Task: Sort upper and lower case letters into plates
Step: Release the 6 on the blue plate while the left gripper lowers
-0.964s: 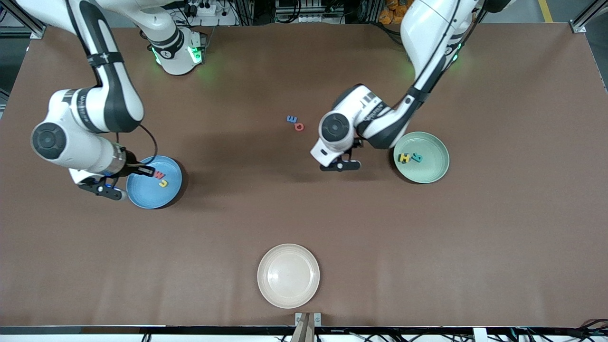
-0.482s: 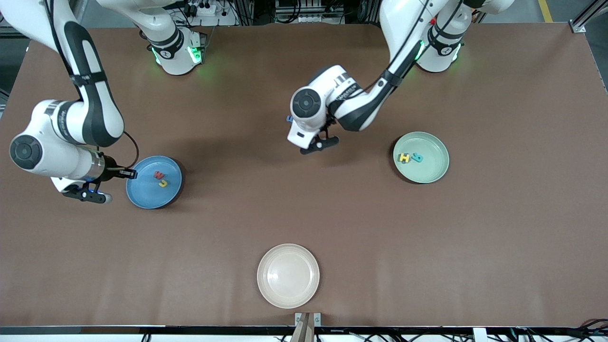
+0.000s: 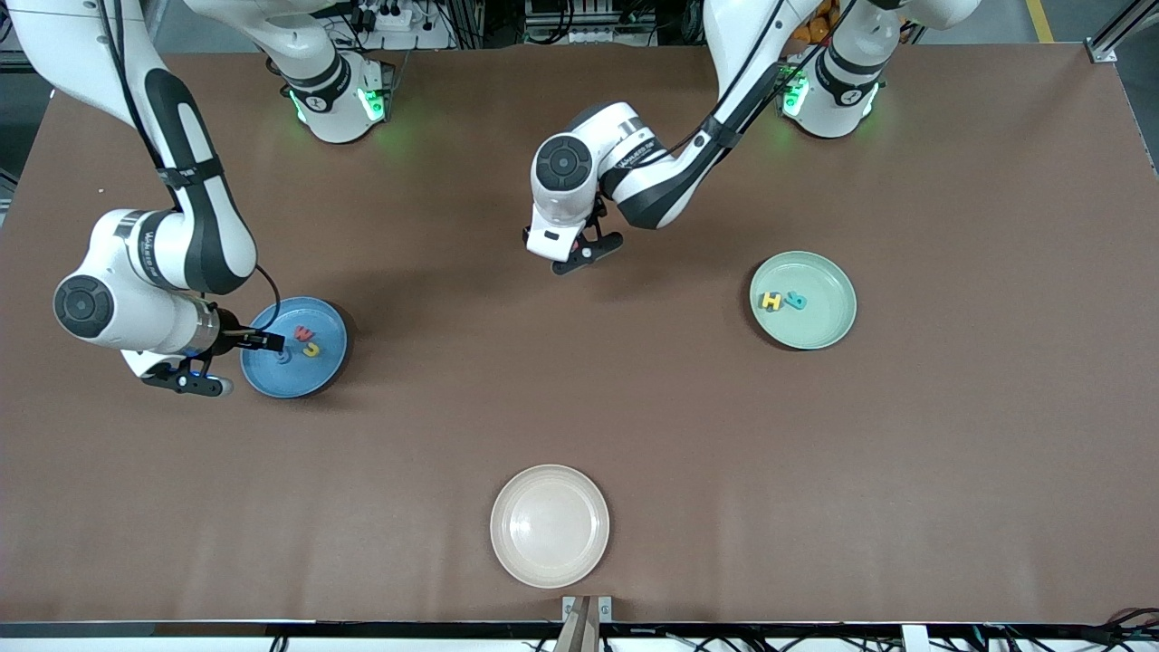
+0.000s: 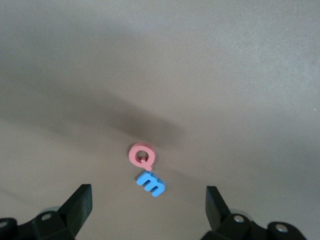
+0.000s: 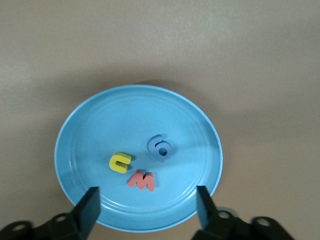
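Note:
The blue plate (image 3: 317, 371) lies toward the right arm's end of the table. In it are a red letter (image 5: 141, 181), a yellow letter (image 5: 120, 162) and a grey-blue letter (image 5: 160, 147). My right gripper (image 5: 148, 207) hangs open over that plate's rim (image 3: 270, 342), holding nothing. My left gripper (image 4: 148, 210) is open above a pink letter (image 4: 142, 155) and a blue letter (image 4: 150, 183) that lie touching on the bare table; in the front view its hand (image 3: 566, 246) hides them. The mint green plate (image 3: 819, 330) holds a yellow letter (image 3: 771, 301) and a teal letter (image 3: 795, 300).
A cream-white plate (image 3: 550, 525) sits at the table's edge nearest the front camera, with nothing in it. The two arm bases stand along the table's edge farthest from that camera.
My right gripper has opened, and the grey-blue letter now lies in the blue plate. My left arm has swung from beside the mint green plate to above the pink and blue letters.

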Controlling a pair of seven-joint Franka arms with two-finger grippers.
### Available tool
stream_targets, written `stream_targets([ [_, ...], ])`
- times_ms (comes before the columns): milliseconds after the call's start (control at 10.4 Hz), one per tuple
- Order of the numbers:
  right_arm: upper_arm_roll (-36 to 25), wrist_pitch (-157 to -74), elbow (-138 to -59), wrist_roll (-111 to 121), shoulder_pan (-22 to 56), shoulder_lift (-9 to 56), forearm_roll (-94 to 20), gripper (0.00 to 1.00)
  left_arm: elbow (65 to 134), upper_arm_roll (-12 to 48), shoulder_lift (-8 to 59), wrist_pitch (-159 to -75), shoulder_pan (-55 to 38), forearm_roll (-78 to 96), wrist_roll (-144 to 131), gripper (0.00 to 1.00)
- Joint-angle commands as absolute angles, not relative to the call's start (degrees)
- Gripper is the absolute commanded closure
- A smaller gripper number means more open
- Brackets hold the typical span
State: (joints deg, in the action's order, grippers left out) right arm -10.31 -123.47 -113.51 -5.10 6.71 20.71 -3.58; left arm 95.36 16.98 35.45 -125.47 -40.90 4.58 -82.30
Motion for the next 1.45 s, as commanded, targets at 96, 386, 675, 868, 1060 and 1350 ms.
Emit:
stream_targets([
  [96, -7.7, -116.5, -110.5, -4.9, 7.1, 14.1, -4.7, 0.0, 102.7, 16.3, 32.9, -133.5, -42.8, 0.7, -90.4, 0.0],
  [386, -5.5, -101.6, -96.9, -4.9, 7.2, 13.7, -4.7, 0.0, 109.1, 16.3, 31.7, -140.9, -42.8, -0.4, -92.8, 0.0],
  [675, -4.7, -97.7, -92.1, -5.0, 8.3, 10.2, -4.7, 0.0, 110.5, 16.1, 32.2, -143.7, -43.0, -0.4, -95.0, 0.0],
  [868, -4.6, -97.6, -92.2, -5.0, 6.8, 6.3, -4.6, 0.0, 111.5, 16.0, 33.0, -146.9, -43.2, -0.4, -96.4, 0.0],
  [1060, -4.6, -96.7, -92.2, -4.8, 6.4, 3.0, -4.0, 0.0, 111.6, 16.0, 34.2, -147.2, -43.5, -3.5, -97.1, 0.0],
  [1350, -4.7, -92.5, -92.2, -4.5, 4.1, -0.9, -3.9, 0.0, 111.7, 15.8, 35.1, -148.8, -44.5, -3.8, -99.2, 0.0],
])
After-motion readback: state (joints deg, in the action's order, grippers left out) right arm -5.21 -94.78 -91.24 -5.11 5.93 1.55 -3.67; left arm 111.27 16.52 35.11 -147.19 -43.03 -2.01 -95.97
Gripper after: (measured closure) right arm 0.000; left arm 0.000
